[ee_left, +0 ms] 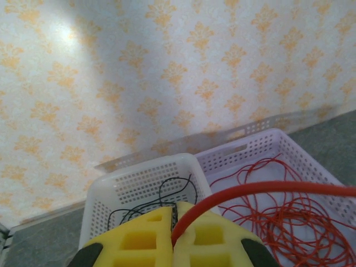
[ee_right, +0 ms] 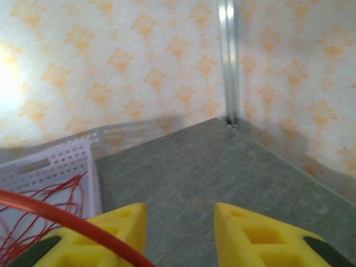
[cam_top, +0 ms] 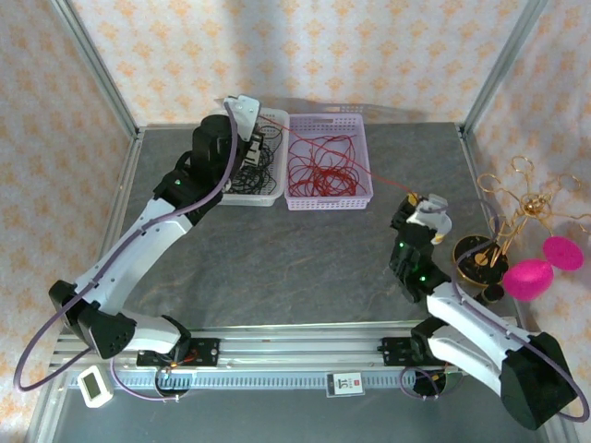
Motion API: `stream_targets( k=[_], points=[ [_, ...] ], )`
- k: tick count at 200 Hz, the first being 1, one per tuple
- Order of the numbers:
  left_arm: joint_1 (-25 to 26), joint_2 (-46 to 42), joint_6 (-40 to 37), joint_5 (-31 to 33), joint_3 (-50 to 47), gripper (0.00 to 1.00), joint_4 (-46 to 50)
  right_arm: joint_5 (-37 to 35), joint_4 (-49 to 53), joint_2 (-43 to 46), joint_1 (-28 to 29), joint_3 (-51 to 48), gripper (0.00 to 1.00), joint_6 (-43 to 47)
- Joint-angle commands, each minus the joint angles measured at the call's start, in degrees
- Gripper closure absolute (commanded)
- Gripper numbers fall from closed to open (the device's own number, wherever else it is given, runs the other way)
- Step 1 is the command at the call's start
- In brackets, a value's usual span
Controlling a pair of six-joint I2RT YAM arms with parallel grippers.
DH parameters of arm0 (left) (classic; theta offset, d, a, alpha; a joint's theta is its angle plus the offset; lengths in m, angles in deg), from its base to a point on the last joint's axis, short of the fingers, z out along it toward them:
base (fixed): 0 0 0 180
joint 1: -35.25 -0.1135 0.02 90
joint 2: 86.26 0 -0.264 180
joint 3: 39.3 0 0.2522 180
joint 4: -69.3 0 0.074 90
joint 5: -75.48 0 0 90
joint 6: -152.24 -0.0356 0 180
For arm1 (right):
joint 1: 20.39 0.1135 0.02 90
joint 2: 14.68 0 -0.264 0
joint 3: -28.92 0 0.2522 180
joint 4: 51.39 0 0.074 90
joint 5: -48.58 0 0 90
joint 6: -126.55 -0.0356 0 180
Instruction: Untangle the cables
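Grey table; left gripper pinches red cable; right gripper spread apart.

Walls with little orange flowers are standing around a grey table, shiny metal posts are standing at the corners, and a bright spot is glowing on one wall

Top external view being lit brightly, evenly from overhead; soft shadows being cast under left arm onto table. Glare patch being thrown on wallpaper, upper left of left wrist view; second hot spot being blown out at left edge of right wrist view. Red cable being rendered soft near lens in both wrist views. Corner post perhaps being bowed slightly by lens.
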Motion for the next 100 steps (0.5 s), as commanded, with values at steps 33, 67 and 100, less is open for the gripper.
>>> stream_targets(
  k=[33,67,100],
  points=[
    [-0.08,4.53,3.61,-5.24,2.16,1.0,1.93,12.99,14.24,-10.18,-2.24,19.35,0.72,0.54],
    [-0.06,4.36,3.9,-4.74,2.8,1.0,2.12,26.33,23.45,-11.48,-4.07,26.99,0.26,0.8],
    [-0.09,4.36,2.77,-7.12,4.54,1.0,3.14,53.33,16.14,-4.8,-4.02,21.5,0.24,6.29]
  ],
)
